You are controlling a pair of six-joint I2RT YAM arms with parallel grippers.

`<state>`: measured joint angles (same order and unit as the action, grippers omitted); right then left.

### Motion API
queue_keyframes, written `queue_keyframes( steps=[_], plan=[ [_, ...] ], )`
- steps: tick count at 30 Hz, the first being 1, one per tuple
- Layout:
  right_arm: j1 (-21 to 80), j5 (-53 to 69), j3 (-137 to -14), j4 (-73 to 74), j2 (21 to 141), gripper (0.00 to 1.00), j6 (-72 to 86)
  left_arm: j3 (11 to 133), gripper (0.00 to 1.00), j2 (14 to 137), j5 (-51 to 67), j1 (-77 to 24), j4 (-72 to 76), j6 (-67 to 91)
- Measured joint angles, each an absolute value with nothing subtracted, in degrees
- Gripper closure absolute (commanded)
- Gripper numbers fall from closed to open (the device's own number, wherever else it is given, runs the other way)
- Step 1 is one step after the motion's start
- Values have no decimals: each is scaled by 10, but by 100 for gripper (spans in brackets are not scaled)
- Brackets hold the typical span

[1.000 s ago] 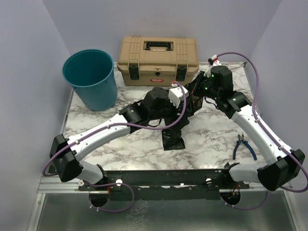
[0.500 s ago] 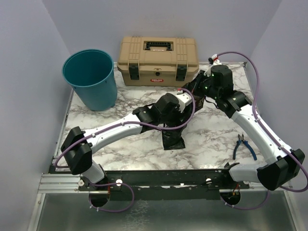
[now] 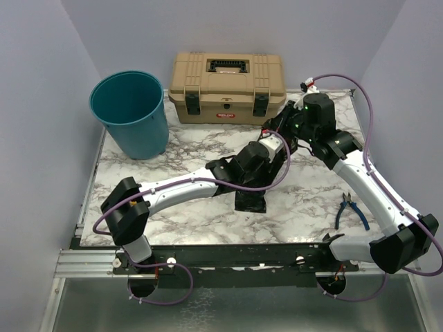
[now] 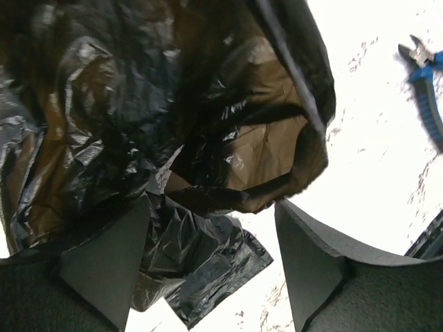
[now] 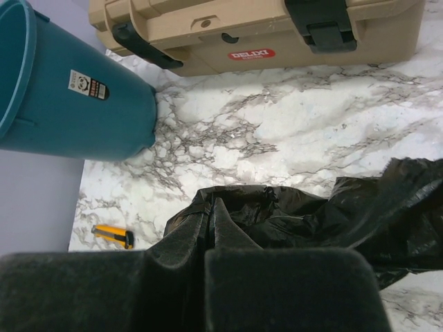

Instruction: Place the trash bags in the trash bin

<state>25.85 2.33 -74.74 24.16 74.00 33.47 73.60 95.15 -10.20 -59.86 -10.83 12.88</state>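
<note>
A black, crinkly trash bag [image 3: 250, 199] hangs from my right gripper [image 3: 278, 128] down to the marble table, right of centre. In the right wrist view that gripper [image 5: 213, 207] is shut on a fold of the bag [image 5: 311, 221]. My left gripper [image 3: 275, 148] is close under the right one, against the hanging bag. In the left wrist view its jaws [image 4: 208, 256] are open, with the bag [image 4: 138, 124] filling the space ahead and a loose flap lying between the fingers [image 4: 104, 263]. The teal trash bin [image 3: 131, 114] stands upright at the back left, apart from both grippers, and also shows in the right wrist view [image 5: 69, 90].
A tan toolbox [image 3: 227, 86] sits at the back centre, next to the bin. Blue-handled pliers [image 3: 351, 211] lie on the table's right side near the right arm. A yellow utility knife [image 5: 112, 236] lies on the marble left of the bag.
My left arm has come down at the bag below the right gripper, and its jaws have narrowed a little. The right arm has kept still with the bag.
</note>
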Motion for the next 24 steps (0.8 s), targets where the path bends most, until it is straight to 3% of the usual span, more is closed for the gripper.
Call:
queue_keyframes(
  steps=[4, 15, 24],
  plan=[
    [257, 21, -747, 241, 740, 100, 337, 706, 30, 937, -110, -599, -55, 150],
    [246, 22, -745, 241, 740, 100, 341, 667, 100, 909, -121, -599, 35, 178],
    [196, 19, -748, 263, 738, 100, 325, 659, 100, 836, -108, -573, 11, 163]
  ],
)
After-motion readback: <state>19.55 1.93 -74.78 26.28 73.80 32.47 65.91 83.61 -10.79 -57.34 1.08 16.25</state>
